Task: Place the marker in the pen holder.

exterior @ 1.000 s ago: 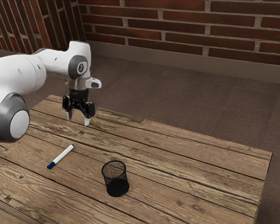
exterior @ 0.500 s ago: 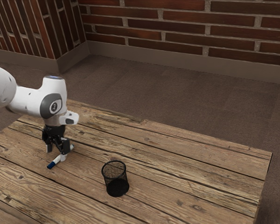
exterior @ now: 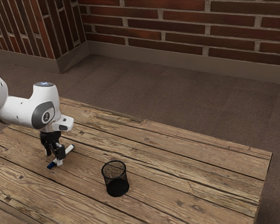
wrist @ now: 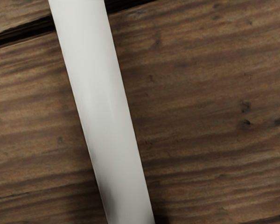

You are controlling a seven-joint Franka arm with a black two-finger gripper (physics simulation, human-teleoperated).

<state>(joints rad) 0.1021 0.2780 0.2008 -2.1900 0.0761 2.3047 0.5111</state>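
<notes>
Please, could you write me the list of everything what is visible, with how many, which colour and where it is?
marker: 1, white with blue cap, lying on the table under the claw
pen holder: 1, black mesh, standing on the table, toward the exterior view's right from the marker
table: 1, brown wooden planks, under the marker and pen holder
floor: 1, dark brown, around the table
brick wall: 1, red-brown with paler joints, behind the table, with a corner toward the exterior view's left
baseboard: 1, grey-brown, along the wall's foot
arm: 1, white with dark grey parts, coming in from the exterior view's left
claw: 1, black with pale fingertips, open, low at the marker
</notes>
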